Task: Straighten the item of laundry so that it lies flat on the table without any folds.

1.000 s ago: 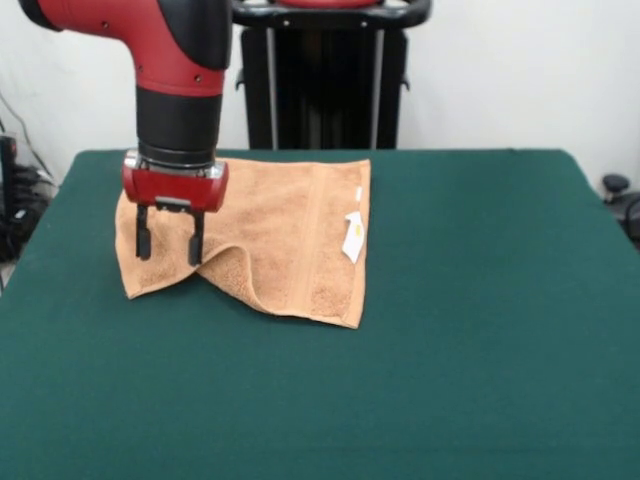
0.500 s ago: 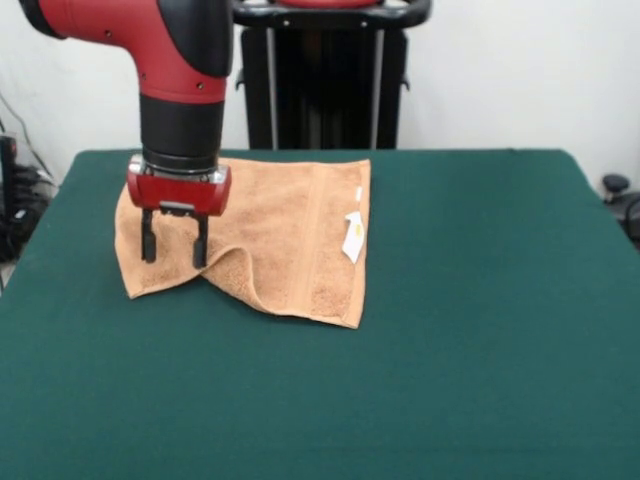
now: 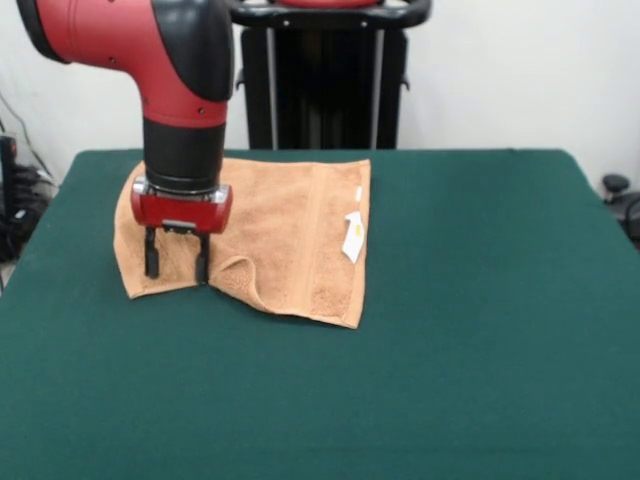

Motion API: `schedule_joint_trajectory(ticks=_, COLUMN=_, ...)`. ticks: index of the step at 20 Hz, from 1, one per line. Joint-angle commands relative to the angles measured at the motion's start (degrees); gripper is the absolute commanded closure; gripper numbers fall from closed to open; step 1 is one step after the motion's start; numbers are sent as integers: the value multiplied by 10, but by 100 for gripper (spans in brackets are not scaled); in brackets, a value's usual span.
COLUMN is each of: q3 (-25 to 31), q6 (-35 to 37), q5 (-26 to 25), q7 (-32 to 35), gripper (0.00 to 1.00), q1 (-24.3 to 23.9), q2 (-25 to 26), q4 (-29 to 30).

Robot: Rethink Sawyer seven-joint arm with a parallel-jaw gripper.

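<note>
Currently noted: orange-tan towel (image 3: pixel 285 235) lying toward the far left corner of the green tabletop (image 3: pixel 480 350), far edge nearly at the tabletop's far edge. Not flat; raised fold visible along the near edge, just right of the end effector (image 3: pixel 177 268). White care tag (image 3: pixel 352 236) on the right edge. End effector set low on the towel's near left corner, fingers spread apart, gripping nothing visible.

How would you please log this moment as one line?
end effector: open, low over towel corner | towel: folded near front edge | table: green
</note>
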Motion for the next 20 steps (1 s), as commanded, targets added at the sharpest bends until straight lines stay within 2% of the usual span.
schedule_joint_trajectory(ticks=1, q3=-15, q6=6, q5=4, q7=82, gripper=0, q1=13, q2=98, q4=-17)
schedule_joint_trajectory(ticks=8, q3=-24, q6=-27, q5=8, q7=95, gripper=0, q1=8, q2=113, q4=-20)
schedule_joint_trajectory(ticks=9, q3=-23, q6=-28, q5=8, q7=93, gripper=100, q1=8, q2=113, q4=-20)
schedule_joint_trajectory(ticks=14, q3=-8, q6=-7, q5=31, q7=104, gripper=100, q1=3, q2=101, q4=1)
schedule_joint_trajectory(ticks=20, q3=-9, q6=-17, q5=48, q7=112, gripper=100, q1=17, q2=105, q4=1)
